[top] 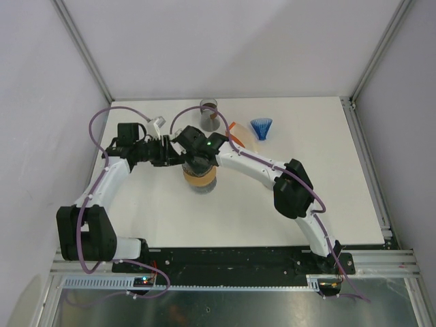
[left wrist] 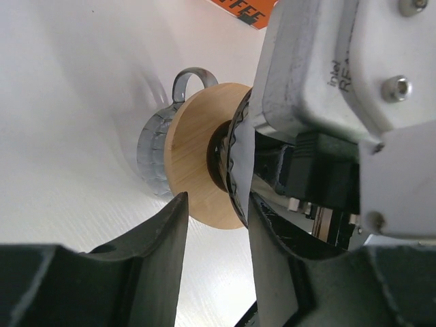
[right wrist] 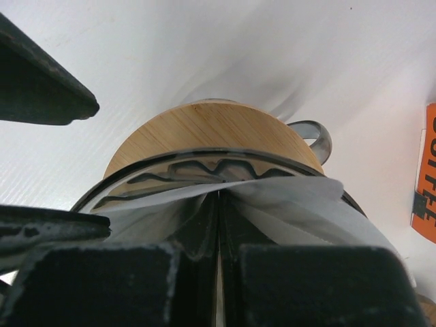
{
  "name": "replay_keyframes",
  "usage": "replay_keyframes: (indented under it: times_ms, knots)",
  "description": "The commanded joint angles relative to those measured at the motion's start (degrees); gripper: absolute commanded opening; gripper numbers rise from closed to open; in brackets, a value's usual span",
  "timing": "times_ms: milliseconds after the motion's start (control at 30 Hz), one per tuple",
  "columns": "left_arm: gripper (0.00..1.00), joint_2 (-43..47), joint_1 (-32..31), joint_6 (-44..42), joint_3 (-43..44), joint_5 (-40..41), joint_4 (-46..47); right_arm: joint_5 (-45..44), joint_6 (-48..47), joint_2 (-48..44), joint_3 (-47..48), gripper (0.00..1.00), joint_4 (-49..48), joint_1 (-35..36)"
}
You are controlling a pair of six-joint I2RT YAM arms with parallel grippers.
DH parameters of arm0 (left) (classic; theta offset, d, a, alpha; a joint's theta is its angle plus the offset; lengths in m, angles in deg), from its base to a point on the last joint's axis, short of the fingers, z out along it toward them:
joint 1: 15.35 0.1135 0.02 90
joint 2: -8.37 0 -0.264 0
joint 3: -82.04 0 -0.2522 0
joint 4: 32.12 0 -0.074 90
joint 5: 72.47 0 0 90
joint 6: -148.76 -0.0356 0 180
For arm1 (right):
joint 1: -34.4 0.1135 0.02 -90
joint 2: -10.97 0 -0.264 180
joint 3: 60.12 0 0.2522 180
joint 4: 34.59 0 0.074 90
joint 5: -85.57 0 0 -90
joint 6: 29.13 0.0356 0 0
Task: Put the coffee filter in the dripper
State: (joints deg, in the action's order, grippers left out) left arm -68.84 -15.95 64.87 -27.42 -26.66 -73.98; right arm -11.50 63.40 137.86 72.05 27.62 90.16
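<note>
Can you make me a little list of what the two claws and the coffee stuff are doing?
dripper: glass, wooden collar, on a glass jug
coffee filter: white paper, at the dripper's mouth
right gripper: shut on coffee filter
left gripper: open, fingers either side of dripper's rim
behind: orange coffee packet, blue ribbed cone

The dripper [right wrist: 204,165] is dark, glossy and ribbed, either plastic or glass. Its collar [left wrist: 194,157] is pale matt wood with straight grain. Inside the dripper, the coffee filter [right wrist: 293,204] is thin, matt white paper. Under the jug, the table [left wrist: 68,102] is white, smooth and faintly sheened. Beside the dripper, the left gripper [left wrist: 216,201] has matt black, grainy plastic fingers [left wrist: 160,266].
</note>
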Motion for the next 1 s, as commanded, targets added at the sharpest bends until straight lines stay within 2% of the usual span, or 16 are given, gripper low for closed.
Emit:
replay_keyframes:
  times_ms: [0, 433, 967]
  knots:
    - [0.43, 1.03, -0.10, 0.19, -0.51, -0.03, 1.63, -1.04, -0.19, -3.68, 0.68, 0.01, -3.53, 0.01]
    - [0.43, 3.86, -0.26, -0.79, 0.05, 1.27, 1.75, -2.92, -1.52, -10.09, -2.30, 0.17, -7.19, -0.35]
    - [0.56, 5.35, -0.28, -1.93, 1.67, 1.42, 1.76, -2.59, -1.20, -15.85, -3.57, 0.29, -7.84, -1.09]
